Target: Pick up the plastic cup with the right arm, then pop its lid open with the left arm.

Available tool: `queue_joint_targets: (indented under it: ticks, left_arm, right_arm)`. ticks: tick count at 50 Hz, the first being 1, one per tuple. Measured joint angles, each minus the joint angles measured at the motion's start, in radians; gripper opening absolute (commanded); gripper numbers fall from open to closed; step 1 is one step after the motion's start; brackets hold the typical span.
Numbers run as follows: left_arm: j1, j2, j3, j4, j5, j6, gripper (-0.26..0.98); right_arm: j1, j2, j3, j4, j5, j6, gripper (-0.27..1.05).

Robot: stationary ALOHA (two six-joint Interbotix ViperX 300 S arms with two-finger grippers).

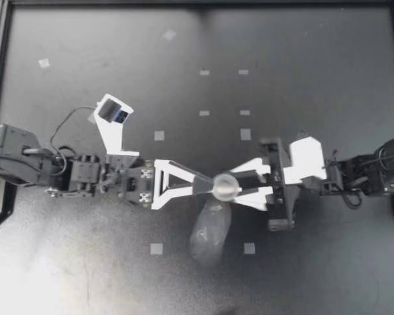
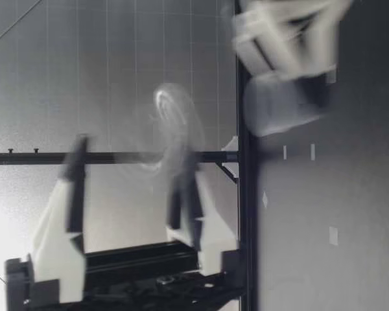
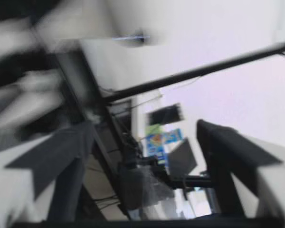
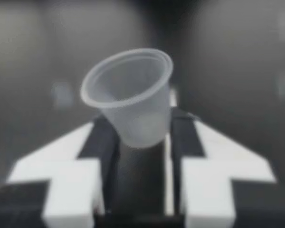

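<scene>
My right gripper (image 1: 239, 186) is shut on a small clear plastic cup (image 1: 224, 186), held low by its base above the table's middle. In the right wrist view the cup (image 4: 128, 95) tilts with its rim away from the fingers. My left gripper (image 1: 203, 187) is open, turned on its side, with its tips just short of the cup. In the low view its fingers stand one above the other (image 2: 133, 155), higher than the held cup (image 2: 282, 103). A blurred translucent ring (image 2: 172, 123) hangs by the left fingertips; nothing grips it.
A pale translucent smear (image 1: 210, 233) shows on the near side of the grippers; I cannot tell whether it lies on the black table (image 1: 302, 79) or is above it. Small grey tape squares (image 1: 159, 136) dot the surface. A black frame (image 1: 0, 79) borders the table.
</scene>
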Motion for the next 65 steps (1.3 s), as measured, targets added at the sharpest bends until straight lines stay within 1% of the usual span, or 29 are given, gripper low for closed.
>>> queue_joint_targets:
  ticks: [10, 13, 17, 19, 26, 32, 36, 39, 46, 65]
  left_arm:
    - [0.003, -0.002, 0.002, 0.0, -0.02, 0.014, 0.8]
    - [0.005, 0.0, 0.006, 0.0, -0.018, 0.041, 0.79]
    - [0.012, 0.0, 0.017, 0.0, -0.014, 0.126, 0.79]
    - [0.017, 0.0, 0.023, 0.0, -0.012, 0.183, 0.79]
    - [0.035, 0.0, 0.038, -0.002, 0.015, 0.518, 0.79]
    - [0.035, -0.002, 0.04, 0.0, 0.06, 0.811, 0.79]
    - [0.035, -0.002, 0.041, 0.0, 0.1, 0.956, 0.79]
    - [0.035, -0.005, 0.041, 0.0, 0.121, 1.019, 0.79]
    - [0.035, -0.008, 0.041, -0.002, 0.146, 1.077, 0.79]
    - [0.037, -0.008, 0.04, 0.0, 0.155, 1.088, 0.79]
  right_arm:
    - [0.0, -0.005, 0.005, 0.0, 0.005, 0.011, 0.24]
    - [0.0, -0.017, 0.009, 0.0, 0.005, 0.018, 0.24]
    - [0.0, -0.052, 0.021, 0.0, 0.003, 0.029, 0.24]
    - [0.0, -0.075, 0.028, 0.0, 0.003, 0.032, 0.24]
    - [0.0, -0.175, 0.048, 0.0, 0.005, 0.086, 0.24]
    - [0.0, -0.255, 0.067, -0.006, 0.015, 0.149, 0.24]
    - [0.0, -0.296, 0.077, -0.014, 0.035, 0.173, 0.24]
    - [0.0, -0.319, 0.08, -0.018, 0.058, 0.176, 0.24]
    - [0.0, -0.331, 0.08, -0.02, 0.117, 0.176, 0.24]
    - [0.0, -0.325, 0.071, -0.02, 0.141, 0.179, 0.24]
